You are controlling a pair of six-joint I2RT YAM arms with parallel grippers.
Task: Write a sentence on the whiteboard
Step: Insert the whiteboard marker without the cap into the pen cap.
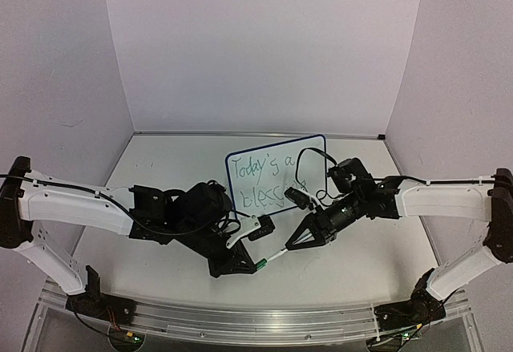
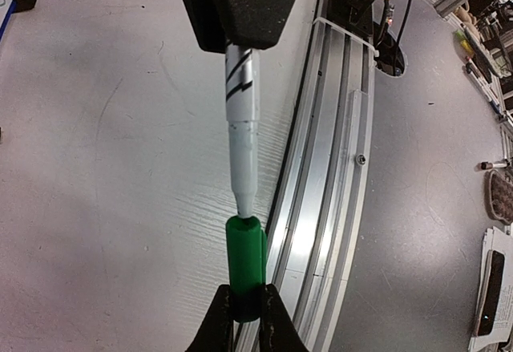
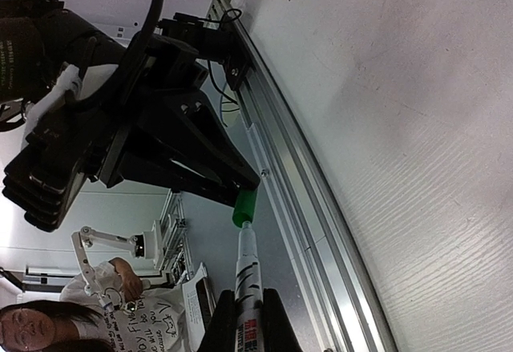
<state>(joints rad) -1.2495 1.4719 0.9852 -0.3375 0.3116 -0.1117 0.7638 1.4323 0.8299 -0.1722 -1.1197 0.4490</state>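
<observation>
**Marker and cap held tip to mouth near the front rail**

Found the whiteboard [image 1: 276, 182] standing at the middle of the worktop [image 1: 160, 159], set slightly askew, behind the two sets of jaws. Read the sentence [image 1: 264, 177] on it in green marker: "Today's a" on the upper line, then a lower line beginning "bles". Could not read the end of that line, hidden behind the right arm [image 1: 441, 196].

Noted the left jaws clenched on a green cap [image 2: 244, 268], gripping its far end, with the open mouth turned toward the marker. Noted the right jaws clenched around the barrel of a white marker [image 2: 240, 111], nib end pointed at the cap.

Saw the nib right at the cap's mouth in the left wrist view. Could not tell whether it was only touching or slightly inside. Saw cap and marker lined up end to end, close to the worktop's front edge, by the aluminium rail [image 2: 321, 208]. Placed the pair in front of the whiteboard and apart from it, with the left arm [image 1: 80, 204] reaching in from the opposite side.
</observation>
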